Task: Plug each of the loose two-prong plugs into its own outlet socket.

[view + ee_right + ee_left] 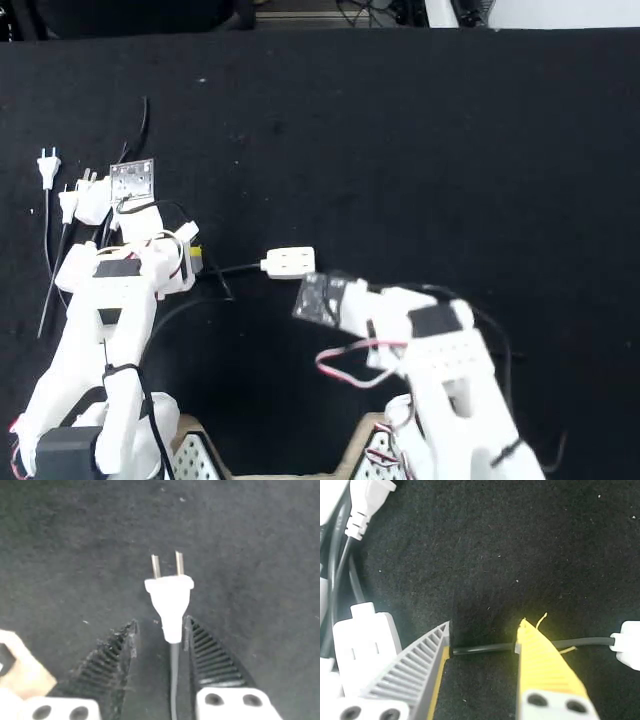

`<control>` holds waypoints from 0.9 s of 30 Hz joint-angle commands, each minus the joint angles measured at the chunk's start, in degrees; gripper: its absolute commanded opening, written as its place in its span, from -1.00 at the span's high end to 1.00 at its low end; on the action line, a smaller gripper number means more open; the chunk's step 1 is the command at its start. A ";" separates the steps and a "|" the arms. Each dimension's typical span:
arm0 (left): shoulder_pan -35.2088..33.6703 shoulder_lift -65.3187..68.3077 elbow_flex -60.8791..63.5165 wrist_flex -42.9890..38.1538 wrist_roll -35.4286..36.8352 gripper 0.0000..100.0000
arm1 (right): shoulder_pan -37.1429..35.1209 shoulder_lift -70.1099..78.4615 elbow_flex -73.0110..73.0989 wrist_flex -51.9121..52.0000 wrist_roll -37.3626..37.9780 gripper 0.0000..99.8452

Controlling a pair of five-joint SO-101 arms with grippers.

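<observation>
Two claws of mine are spread, and neither is pinching anything. My right claw [160,625] stands wide around a white two-prong plug [169,597] that lies on the black table [260,540], prongs pointing away from me. The plug's narrow tail sits just beside one ribbed finger [212,655], though I cannot tell whether they touch. The other finger is clearly apart from it. The plug's black cord [173,680] runs back between the fingers and is cut off at the frame edge. A pale shape [17,672] at a corner of that view is too cropped to name.

My left claw [485,627] is open as well. Its grey finger [415,670] and yellow finger [542,665] straddle a black cable [480,649] that crosses the table between the tips, and both tips hide parts of its run. At one end the cable reaches a white piece [629,647] chopped by the edge — plug or socket, I cannot say. Beside the grey finger lies a white socket block [367,640] with two slots, partly covered by that finger. Farther off is a white cable end [367,500] with its front out of frame.

From the high view, a white outlet socket [291,262] lies mid-table, just beside my right claw, and its cable leads toward my left arm [100,330]. Near the table's edge on my left, one small plug [47,165] shows two prongs — the other white pieces [80,200] beside it are in plain view.
</observation>
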State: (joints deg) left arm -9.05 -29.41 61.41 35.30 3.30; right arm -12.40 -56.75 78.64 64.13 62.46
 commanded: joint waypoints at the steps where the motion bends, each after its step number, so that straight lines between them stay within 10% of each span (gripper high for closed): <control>1: 0.22 -1.67 -0.57 -0.88 0.26 0.57 | -3.87 -7.69 5.85 -3.25 0.62 0.71; 27: 0.22 -1.41 -0.66 -0.88 0.26 0.57 | 4.57 8.48 -2.95 -21.01 -1.05 0.77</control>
State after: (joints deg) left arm -9.05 -29.41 61.41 35.30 3.30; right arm -10.55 -51.47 79.87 46.46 62.11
